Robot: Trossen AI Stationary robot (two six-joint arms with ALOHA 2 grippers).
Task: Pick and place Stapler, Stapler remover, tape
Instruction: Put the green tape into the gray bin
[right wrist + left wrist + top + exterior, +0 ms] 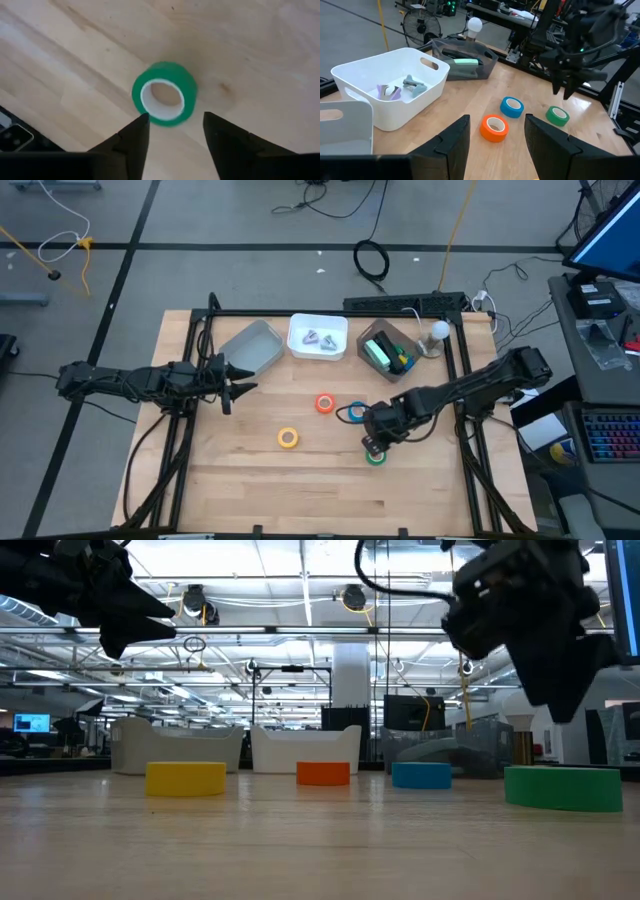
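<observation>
a: right claw (172, 131) is hanging over the green tape roll (164, 98), fingers spread, pinching nothing. the roll lies flat on the tabletop (250, 480), hole up, just ahead of the gap between the fingers.

b: and that's my worry. the roll isn't centred in the gap, so if the claw drops straight down, one finger could land on the rim, and i'd guess the roll skids off across the smooth wood instead of getting caught.

a: it's also wide next to that opening. a squeeze across the outside could squirt it out sideways. one finger through the hole looks safer to me.

b: the blue tape roll (356, 413) sits near the right arm in the high view. a sloppy lift could nudge it.

a: the red-orange tape roll (325, 403) is just beside the blue one, and the yellow tape roll (288, 437) is apart toward the left. all four are on the wood, none binned.

b: left claw (493, 135) hovers off the tabletop by the grey bin (252, 346), spread too, empty.

a: the white bin (318, 336) holds small grey and lilac pieces, staple removers i'd guess. the dark bin (385, 345) holds a green thing, likely the stapler, though i can't say for sure.

b: any writing? labels, brands?

a: none i can read, not on the rolls, the bins or either arm.
</observation>
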